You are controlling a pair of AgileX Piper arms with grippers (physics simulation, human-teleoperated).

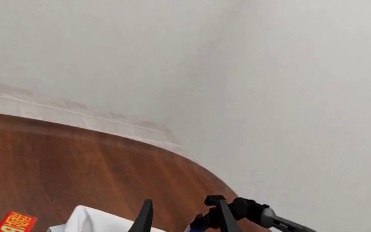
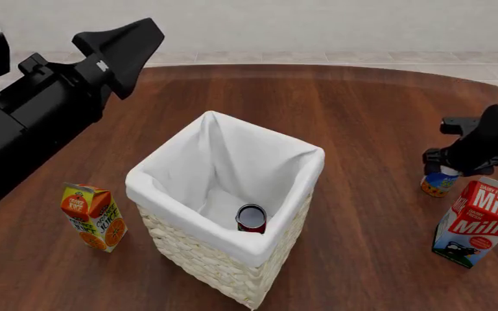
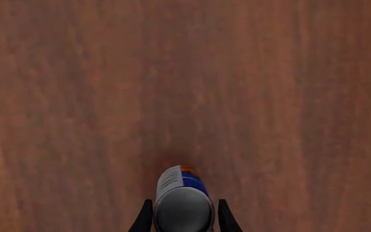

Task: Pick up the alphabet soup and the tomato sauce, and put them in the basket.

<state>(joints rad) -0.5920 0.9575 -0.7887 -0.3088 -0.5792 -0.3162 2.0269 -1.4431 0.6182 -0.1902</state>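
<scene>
The tomato sauce [image 2: 251, 218], a red can with a silver top, rests at the bottom of the basket [image 2: 199, 259], whose white lining [image 1: 95, 220] also shows in the left wrist view. The alphabet soup [image 2: 439, 182], a blue and orange can, stands on the table at the right. My right gripper [image 2: 445, 171] is lowered over it, open, one finger on each side of the alphabet soup [image 3: 183, 193] with slim gaps. High at the far left, above the table, my left gripper [image 2: 132, 40] is open and holds nothing; its fingers [image 1: 145, 217] are spread.
An orange juice carton [image 2: 93, 217] stands left of the basket. A milk carton [image 2: 478, 220] stands close to the right of the alphabet soup, nearer the front edge. The round wooden table [image 2: 353, 103] ends at a tiled floor behind.
</scene>
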